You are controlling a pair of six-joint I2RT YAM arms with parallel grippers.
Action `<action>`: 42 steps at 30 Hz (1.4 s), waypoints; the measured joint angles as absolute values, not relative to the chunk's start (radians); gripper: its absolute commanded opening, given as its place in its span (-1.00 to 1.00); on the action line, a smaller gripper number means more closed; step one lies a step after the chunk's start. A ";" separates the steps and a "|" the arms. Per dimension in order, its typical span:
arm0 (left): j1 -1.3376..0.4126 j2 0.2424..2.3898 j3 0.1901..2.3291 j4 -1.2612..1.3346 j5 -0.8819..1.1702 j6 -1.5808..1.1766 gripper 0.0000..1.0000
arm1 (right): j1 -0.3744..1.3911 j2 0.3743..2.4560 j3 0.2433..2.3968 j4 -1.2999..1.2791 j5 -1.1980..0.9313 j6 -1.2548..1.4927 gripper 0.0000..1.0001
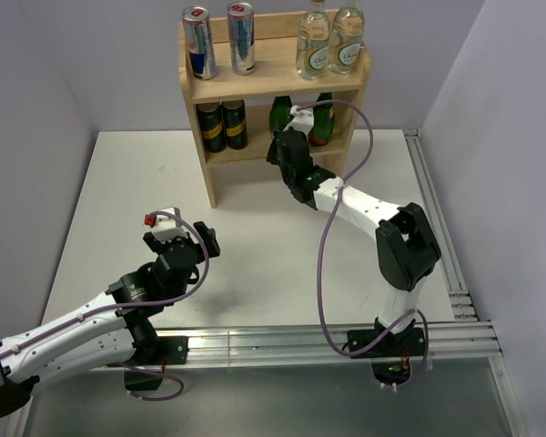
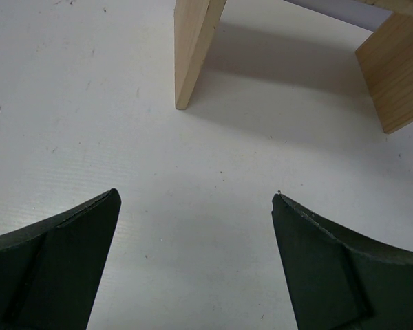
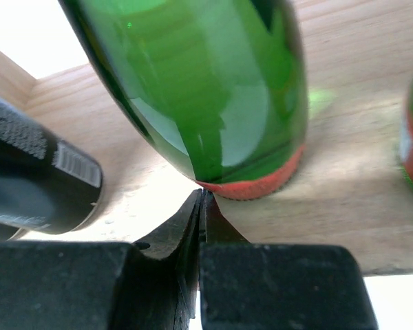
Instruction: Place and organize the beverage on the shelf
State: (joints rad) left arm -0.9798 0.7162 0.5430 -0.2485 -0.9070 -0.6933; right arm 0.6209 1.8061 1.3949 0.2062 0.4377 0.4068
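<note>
**Right tool (image 3: 203, 206) closed at the shelf (image 1: 209, 173)**

Fingers pressed together, gripping nothing — tips at the base of a green bottle (image 3: 213, 89), lower tier. Left tool (image 2: 196, 206) gapes wide, empty, over the tabletop (image 2: 89, 103). Cans (image 1: 198, 43) and clear bottles (image 1: 314, 41) stand on top.

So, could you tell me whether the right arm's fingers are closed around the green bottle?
No, the right fingers are pressed together with nothing between them, at the foot of the green bottle.
</note>
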 measured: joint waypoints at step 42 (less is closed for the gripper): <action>-0.980 0.732 0.563 -0.289 -0.894 -0.701 0.99 | 0.724 1.167 1.001 -0.050 0.390 0.458 0.68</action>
State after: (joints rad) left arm -0.9798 0.7322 0.5629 -0.2893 -0.8940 -0.7006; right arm 0.7238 1.1671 1.0008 -0.0502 0.3901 0.4583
